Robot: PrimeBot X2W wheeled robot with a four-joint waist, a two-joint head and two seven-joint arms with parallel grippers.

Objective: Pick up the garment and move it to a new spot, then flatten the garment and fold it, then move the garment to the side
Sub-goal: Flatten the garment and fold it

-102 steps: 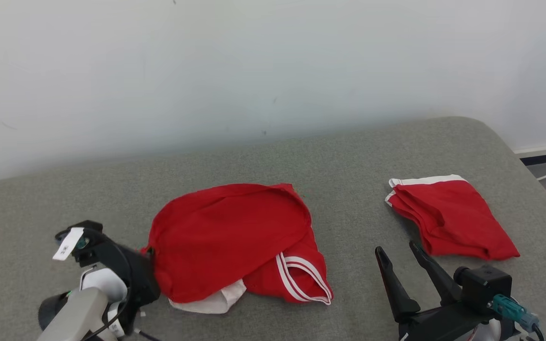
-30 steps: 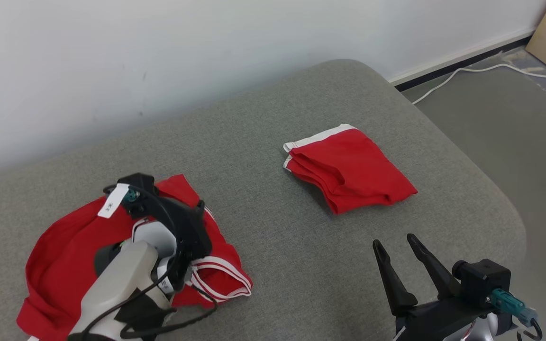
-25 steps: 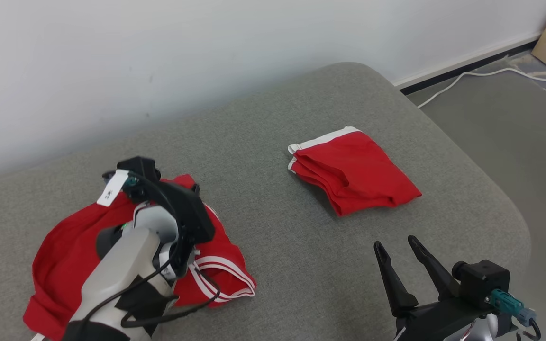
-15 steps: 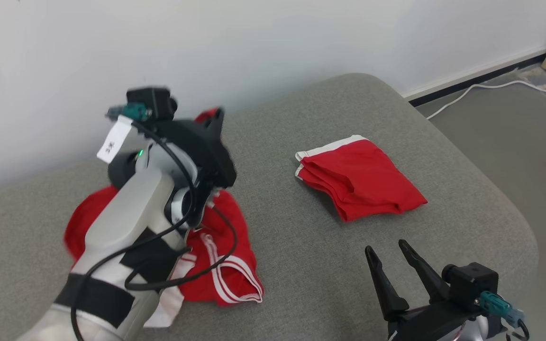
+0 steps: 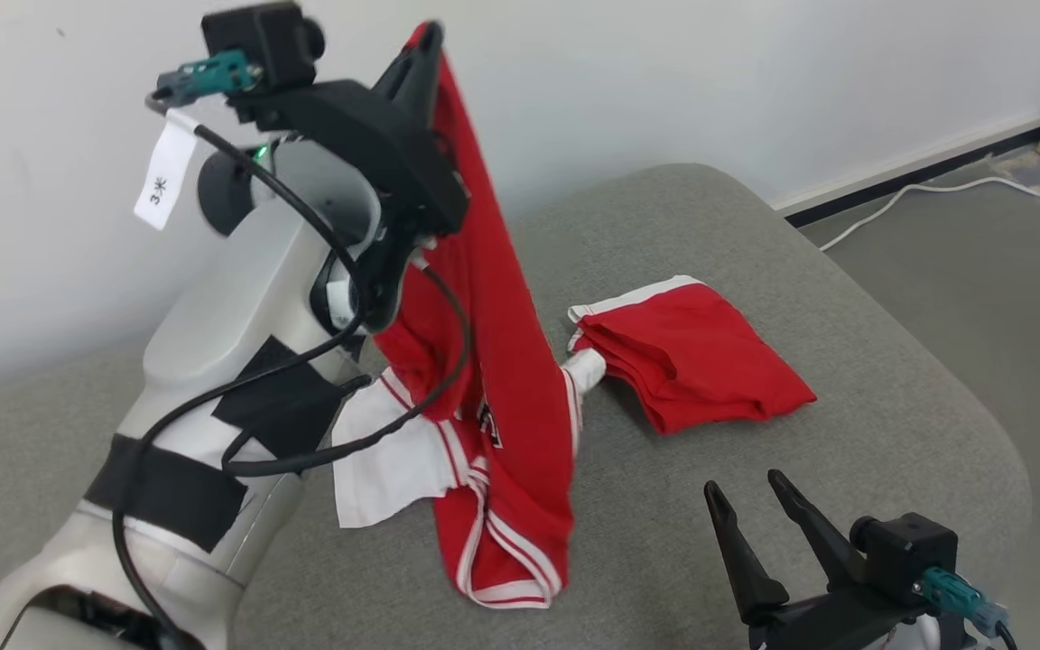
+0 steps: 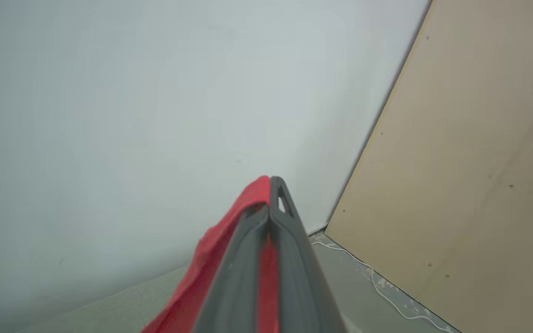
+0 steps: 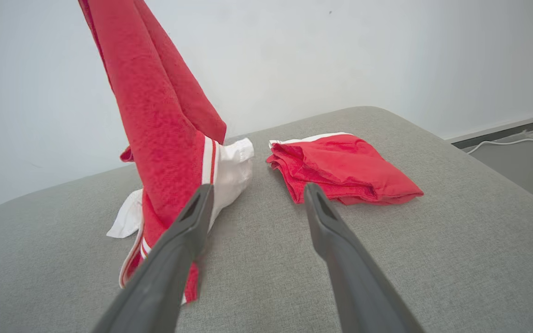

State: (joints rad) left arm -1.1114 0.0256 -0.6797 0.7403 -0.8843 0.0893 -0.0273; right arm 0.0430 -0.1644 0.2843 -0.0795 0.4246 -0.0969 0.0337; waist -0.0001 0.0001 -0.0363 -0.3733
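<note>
Grey fabric surface carries the trailing hem of the red-and-white garment, which hangs from the left gripper, pinched on its top edge. Lifting higher should keep it from dragging the folded red garment close beside it. The right gripper stands wide open. The wrist tag reads "3米"; the garment's print is illegible.

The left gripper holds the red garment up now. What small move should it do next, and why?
Probably raise the left gripper a little higher before moving sideways. It is shut on the garment, but the garment's lower end lies on the grey surface, close beside the folded garment. Dragging it now might disturb that one.
</note>
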